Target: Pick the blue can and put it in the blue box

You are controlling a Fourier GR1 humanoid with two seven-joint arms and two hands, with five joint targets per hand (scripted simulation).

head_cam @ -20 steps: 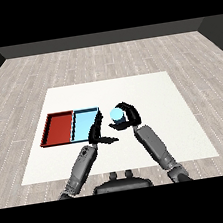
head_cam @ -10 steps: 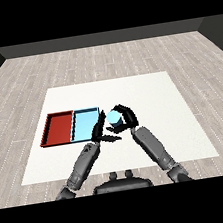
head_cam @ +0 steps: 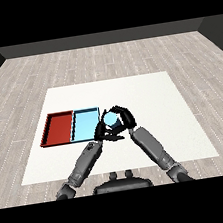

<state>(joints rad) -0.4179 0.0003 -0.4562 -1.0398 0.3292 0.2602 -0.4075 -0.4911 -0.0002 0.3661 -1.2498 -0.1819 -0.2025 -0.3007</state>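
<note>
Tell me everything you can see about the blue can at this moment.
The blue can is light blue and looks smooth; only part of it shows, because the right robot hand curls round it. It seems upright, though its base is hidden. It sits just beside the right edge of the blue tray, not yet inside it. The left robot hand is close on its left; contact cannot be told.

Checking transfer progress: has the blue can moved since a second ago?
Yes. The blue can, held in the right hand, has shifted left toward the light blue tray and now sits by that tray's right edge, not yet over it.
</note>
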